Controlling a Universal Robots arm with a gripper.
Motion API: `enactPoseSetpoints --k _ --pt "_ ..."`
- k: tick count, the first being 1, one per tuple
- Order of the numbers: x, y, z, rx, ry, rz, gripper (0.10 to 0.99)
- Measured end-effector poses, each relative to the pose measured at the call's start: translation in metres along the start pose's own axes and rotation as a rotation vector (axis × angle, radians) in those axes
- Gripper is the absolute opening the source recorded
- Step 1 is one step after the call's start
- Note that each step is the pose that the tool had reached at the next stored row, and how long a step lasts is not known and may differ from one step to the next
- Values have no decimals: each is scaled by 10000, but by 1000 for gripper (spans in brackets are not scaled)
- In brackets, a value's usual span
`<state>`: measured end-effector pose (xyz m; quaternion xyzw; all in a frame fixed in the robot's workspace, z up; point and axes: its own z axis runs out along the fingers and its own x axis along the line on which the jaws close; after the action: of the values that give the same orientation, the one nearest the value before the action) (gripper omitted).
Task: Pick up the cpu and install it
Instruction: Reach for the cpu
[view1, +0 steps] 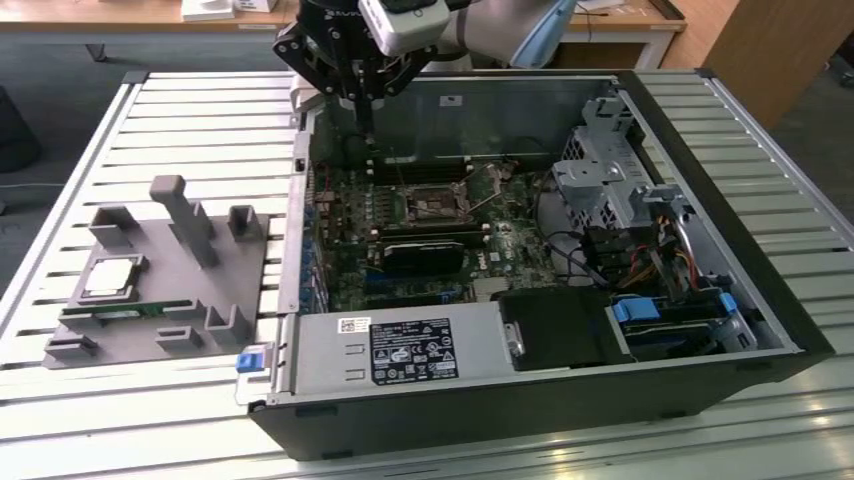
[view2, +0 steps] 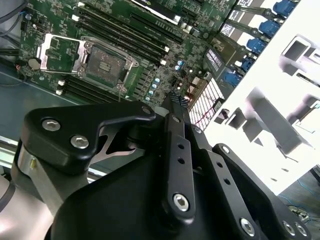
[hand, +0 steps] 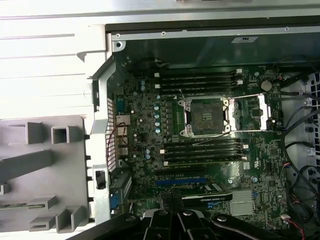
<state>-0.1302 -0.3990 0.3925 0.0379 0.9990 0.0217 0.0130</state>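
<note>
Shows the cpu (view1: 111, 277) lying flat, silver top up, on the grey holder (view1: 180, 285), at 9 o'clock from the open computer case (view1: 534, 420) in the exterior view, both on the slatted counter (view1: 80, 150). Places the tool (view1: 363, 127) well apart from it, near the case's 11 o'clock corner, above the motherboard (view1: 514, 245). Has the tool narrow, fingertips (view2: 175, 100) pressed together, gripping nothing. Shows the socket (hand: 206, 116) with its frame swung open.
</note>
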Motion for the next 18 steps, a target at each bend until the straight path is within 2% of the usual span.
enactPoseSetpoints --k 18 --pt "75 -6 5 -1 0 -1 106"
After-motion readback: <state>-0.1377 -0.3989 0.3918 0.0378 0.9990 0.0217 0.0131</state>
